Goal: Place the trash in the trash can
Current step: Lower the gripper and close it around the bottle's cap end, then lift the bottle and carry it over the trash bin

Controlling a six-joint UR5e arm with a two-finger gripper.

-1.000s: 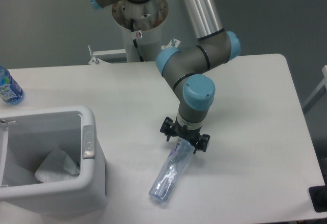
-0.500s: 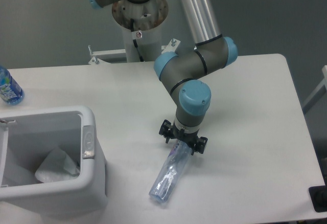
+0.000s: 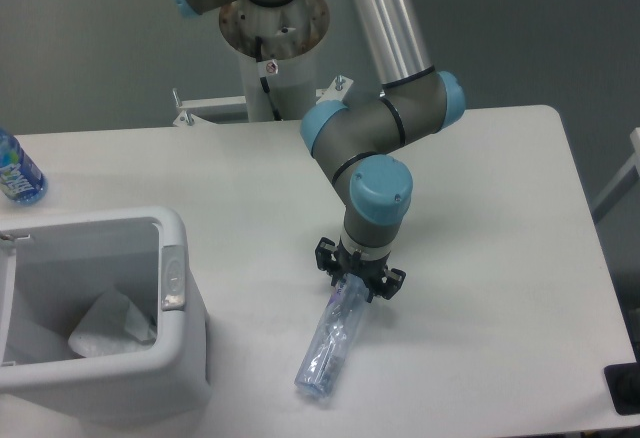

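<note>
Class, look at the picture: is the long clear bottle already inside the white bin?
No, the long clear bottle lies on the table, right of the white bin.

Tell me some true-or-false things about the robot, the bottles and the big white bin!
1. The crumpled wrapper is lying inside the trash can. True.
2. The long clear bottle is already in the trash can. False: it lies on the table, right of the bin.
3. The pincer is at the top end of the long clear bottle. True, though whether it has closed on it cannot be told.
4. The small blue-labelled bottle stands right next to the pincer. False: it is far off, at the table's left edge.
5. The trash can sits at the table's right end. False: it is at the front left.
</note>
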